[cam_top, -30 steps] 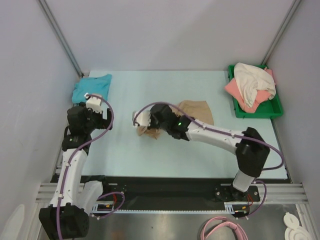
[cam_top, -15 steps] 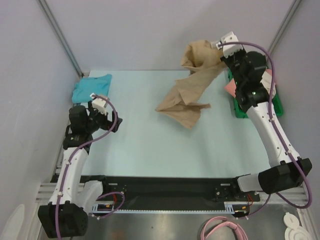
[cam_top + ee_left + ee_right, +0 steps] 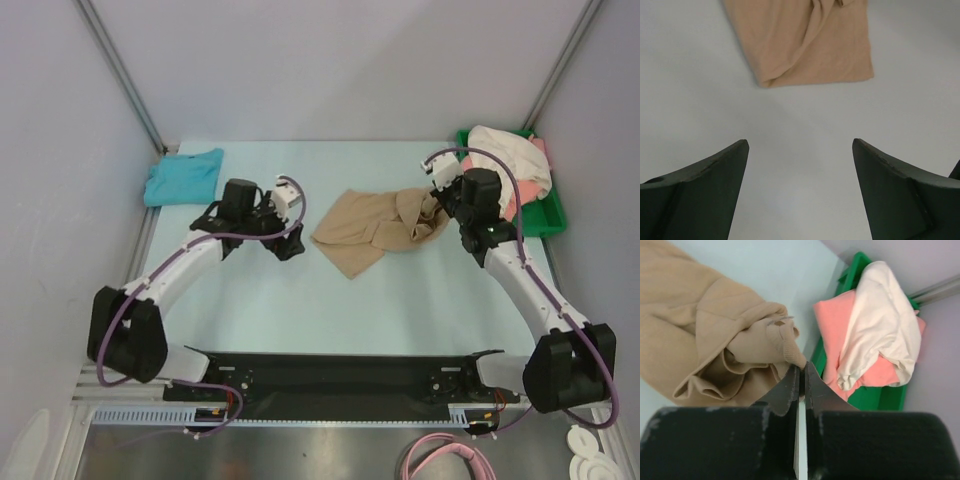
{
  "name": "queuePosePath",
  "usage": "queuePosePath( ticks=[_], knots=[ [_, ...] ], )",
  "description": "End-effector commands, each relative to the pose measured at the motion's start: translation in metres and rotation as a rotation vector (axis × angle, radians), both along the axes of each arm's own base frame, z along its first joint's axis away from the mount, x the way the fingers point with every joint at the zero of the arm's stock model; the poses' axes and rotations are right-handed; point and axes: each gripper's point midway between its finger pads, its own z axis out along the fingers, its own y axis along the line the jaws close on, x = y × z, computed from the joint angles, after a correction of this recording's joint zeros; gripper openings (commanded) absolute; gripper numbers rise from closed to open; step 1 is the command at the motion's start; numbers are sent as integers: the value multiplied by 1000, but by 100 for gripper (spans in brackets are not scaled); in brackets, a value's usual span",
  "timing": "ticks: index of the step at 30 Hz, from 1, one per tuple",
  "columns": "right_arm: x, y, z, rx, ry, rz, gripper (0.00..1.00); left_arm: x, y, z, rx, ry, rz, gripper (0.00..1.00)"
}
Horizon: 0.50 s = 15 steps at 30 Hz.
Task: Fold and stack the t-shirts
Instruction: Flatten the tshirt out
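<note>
pale blue table [image 3: 260,300] enclosed by plain grey walls [image 3: 330,70].

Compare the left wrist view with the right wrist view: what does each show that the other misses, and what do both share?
Only the left wrist view shows the left gripper, open, above bare table, short of a flat edge of the tan t-shirt. Only the right wrist view shows the right gripper shut on a bunched fold of it, and the green tray holding the cream-white t-shirt and coral-pink t-shirt. Both show the tan t-shirt and table.
</note>
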Motion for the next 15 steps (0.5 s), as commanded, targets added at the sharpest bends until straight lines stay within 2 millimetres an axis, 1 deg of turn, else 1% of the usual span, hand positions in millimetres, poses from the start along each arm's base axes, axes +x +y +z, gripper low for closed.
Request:
queuePosePath(
  ticks=[1, 2, 3, 4, 6, 7, 9, 10, 11, 12, 13, 14, 15],
  knots=[
    [2, -4, 57, 96, -165, -32, 0, 1, -48, 6, -1, -2, -139, 89],
    [1, -7, 58, 105, -169, -42, 0, -1, -56, -1, 22, 11, -160, 86],
    [0, -6, 56, 124, -162, -45, 0, -3, -62, -13, 58, 37, -177, 84],
    [0, -6, 55, 130, -158, -46, 0, -5, -80, -27, 93, 58, -212, 82],
    [-1, -5, 55, 143, -156, -48, 0, -8, -90, -49, 164, 97, -235, 75],
    [-2, -5, 53, 152, -153, -51, 0, -10, -106, -62, 189, 121, -269, 74],
    [-2, -6, 52, 156, -159, -55, 0, -13, -115, -74, 228, 145, -275, 70],
    [-2, -6, 52, 161, -158, -55, 0, -14, -126, -76, 236, 140, -290, 70],
    [-3, -6, 49, 160, -154, -60, 0, -15, -129, -88, 260, 157, -294, 69],
    [-2, -7, 48, 162, -154, -62, 0, -14, -132, -95, 284, 151, -289, 68],
    [-2, -7, 46, 162, -149, -63, 0, -16, -138, -97, 293, 146, -294, 68],
    [-2, -6, 44, 165, -144, -61, 0, -17, -140, -107, 314, 157, -292, 68],
    [-2, -6, 42, 167, -139, -57, 0, -16, -141, -111, 331, 152, -288, 68]
  ],
)
